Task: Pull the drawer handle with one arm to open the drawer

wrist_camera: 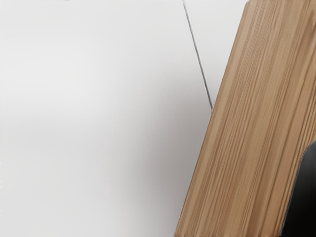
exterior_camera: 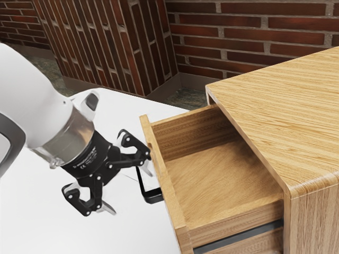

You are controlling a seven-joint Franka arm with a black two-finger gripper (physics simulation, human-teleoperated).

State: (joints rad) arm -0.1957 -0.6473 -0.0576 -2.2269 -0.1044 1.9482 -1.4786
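Nearest, the claw hangs spread wide above the white surface, gripping nothing, one fingertip just beside the black drawer handle. Backing off carelessly could snag that fingertip on the handle and jerk the drawer or shove it inward. The white arm slants down from the exterior view's left, wrist tilted toward the drawer front. Beyond, the drawer stands well out of the wooden cabinet, so the pull looks essentially done. A brick wall backs the scene.
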